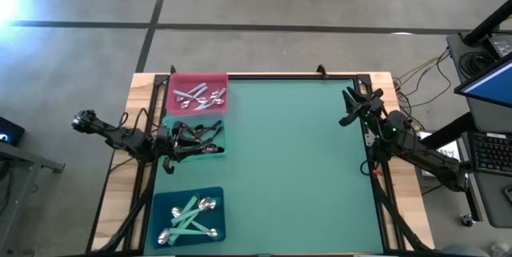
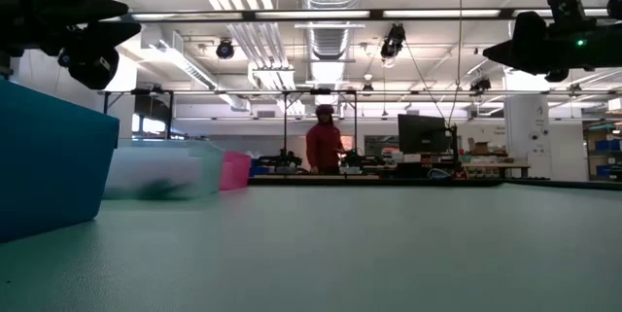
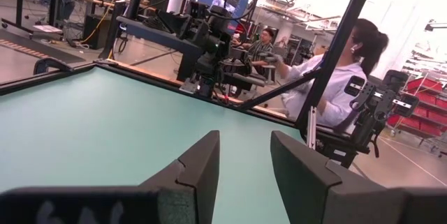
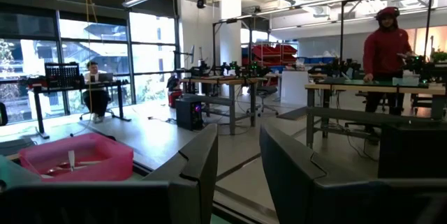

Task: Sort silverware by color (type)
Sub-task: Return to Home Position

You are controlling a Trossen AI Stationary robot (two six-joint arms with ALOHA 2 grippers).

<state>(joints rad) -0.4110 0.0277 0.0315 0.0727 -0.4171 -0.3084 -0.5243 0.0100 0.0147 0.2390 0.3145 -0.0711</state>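
Silverware lies in three trays along the table's left side. Pale-handled pieces (image 1: pixel 200 94) lie in the pink tray (image 1: pixel 172 105), which also shows in the right wrist view (image 4: pixel 105 161). Dark-handled pieces (image 1: pixel 210 150) lie in the green tray (image 1: pixel 220 154), partly hidden by my left arm. Mint-handled spoons (image 1: pixel 190 215) lie in the blue tray (image 1: pixel 216 197). My left gripper (image 1: pixel 193 147) hovers over the green tray, open (image 3: pixel 241 140) and holding nothing. My right gripper (image 1: pixel 349 105) is raised at the table's far right, slightly open (image 4: pixel 237 137), nothing between its fingers.
The green mat (image 1: pixel 296 169) stretches bare between the trays and the right arm. A dark frame rail (image 1: pixel 280 76) runs along the far edge. People stand and sit at benches beyond the table (image 2: pixel 324 147). In the low view the blue tray (image 2: pixel 49 166) stands close at left.
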